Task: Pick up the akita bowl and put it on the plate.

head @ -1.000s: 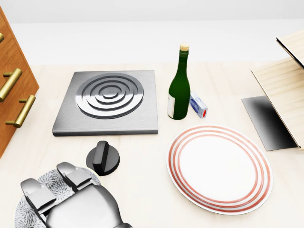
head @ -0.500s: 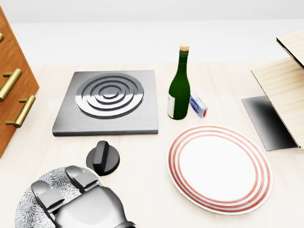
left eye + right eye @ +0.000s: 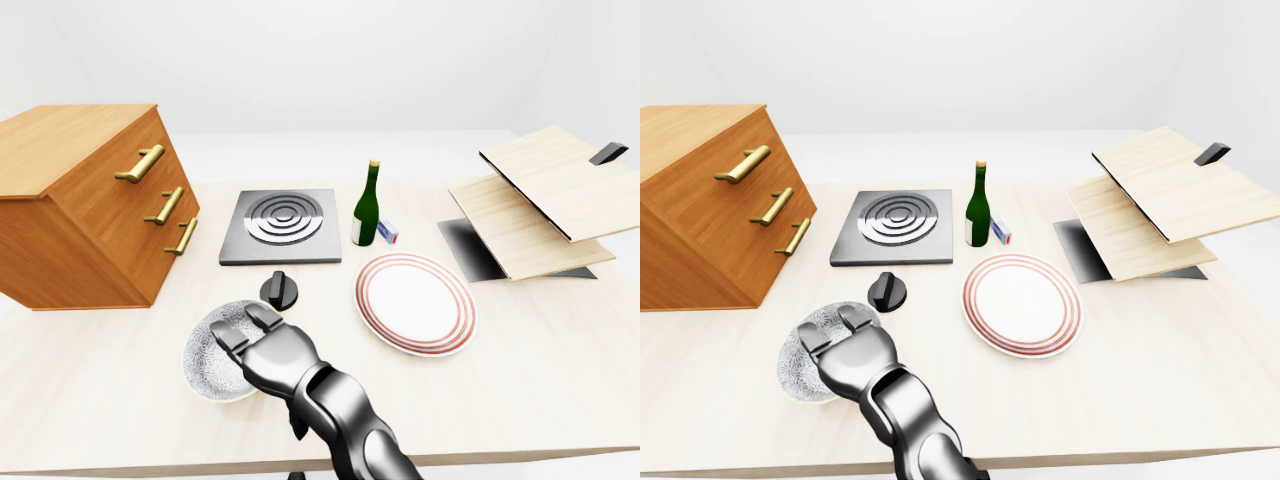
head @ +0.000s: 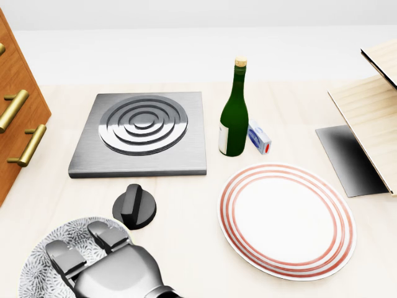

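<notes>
The akita bowl (image 4: 34,270), white with a grey flower pattern, rests on the table at the bottom left of the head view. My right hand (image 4: 80,245) lies over its right side, with two fingers (image 4: 107,234) bent across the rim into the bowl. The thumb is hidden under the palm, so the grip does not show. Its forearm runs down and to the right out of the left-eye view. The plate (image 4: 285,220), white with red rings, lies flat to the right of the bowl with nothing on it. My left hand is not visible.
A black knob (image 4: 134,207) sits just above the hand, between bowl and plate. Further up are a grey burner plate (image 4: 139,133), a green bottle (image 4: 234,112) and a small box (image 4: 259,138). A wooden drawer chest (image 3: 90,210) stands left; tilted wooden boards (image 3: 530,200) stand right.
The hand has slid down and slightly right in the head view, and its fingers have curled more over the bowl's rim. The bowl has not moved.
</notes>
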Controlling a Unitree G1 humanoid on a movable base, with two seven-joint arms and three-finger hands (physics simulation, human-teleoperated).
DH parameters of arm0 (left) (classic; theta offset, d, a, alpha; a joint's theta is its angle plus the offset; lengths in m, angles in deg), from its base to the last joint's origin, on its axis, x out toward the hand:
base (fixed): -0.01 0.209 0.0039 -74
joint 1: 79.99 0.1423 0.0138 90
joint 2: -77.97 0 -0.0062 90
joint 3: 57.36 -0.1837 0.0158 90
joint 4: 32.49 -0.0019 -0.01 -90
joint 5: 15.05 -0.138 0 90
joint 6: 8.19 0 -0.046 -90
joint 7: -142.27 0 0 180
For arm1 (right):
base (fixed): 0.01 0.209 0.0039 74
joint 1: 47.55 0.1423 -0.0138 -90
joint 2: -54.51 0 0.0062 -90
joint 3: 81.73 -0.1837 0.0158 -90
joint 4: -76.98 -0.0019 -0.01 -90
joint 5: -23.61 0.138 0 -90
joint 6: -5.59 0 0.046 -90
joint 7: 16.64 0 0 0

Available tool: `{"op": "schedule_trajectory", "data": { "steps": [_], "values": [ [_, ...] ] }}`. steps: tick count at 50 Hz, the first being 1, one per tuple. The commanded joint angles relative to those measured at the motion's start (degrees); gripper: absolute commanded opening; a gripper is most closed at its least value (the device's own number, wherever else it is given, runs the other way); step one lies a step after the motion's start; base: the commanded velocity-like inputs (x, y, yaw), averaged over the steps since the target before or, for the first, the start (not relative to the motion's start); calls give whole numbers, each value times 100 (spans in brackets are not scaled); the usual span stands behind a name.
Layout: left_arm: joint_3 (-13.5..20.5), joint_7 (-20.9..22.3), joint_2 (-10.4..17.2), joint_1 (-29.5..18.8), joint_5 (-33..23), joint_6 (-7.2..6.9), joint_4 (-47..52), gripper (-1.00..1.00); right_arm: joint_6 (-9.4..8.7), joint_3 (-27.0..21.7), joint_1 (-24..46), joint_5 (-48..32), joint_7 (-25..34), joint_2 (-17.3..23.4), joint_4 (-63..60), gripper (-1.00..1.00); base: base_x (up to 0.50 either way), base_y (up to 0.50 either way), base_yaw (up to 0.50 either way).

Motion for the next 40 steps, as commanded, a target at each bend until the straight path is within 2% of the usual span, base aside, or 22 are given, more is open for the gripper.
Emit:
{"op": "schedule_trajectory", "data": {
  "steps": [1, 19, 40],
  "values": [
    [-2, 29, 1, -1, -14, 0, 2, 100, 37, -41, 50, -12, 0, -51, 229, 100, 0, 0, 0],
    [0, 38, 0, -4, -9, 0, 2, 100, 109, -132, 121, -8, 0, -122, 718, 100, 0, 0, 0],
    [1, 35, 0, -5, -1, 0, 1, 100, 77, -111, 107, 10, 0, -154, 882, 100, 0, 0, 0]
  ]
}}
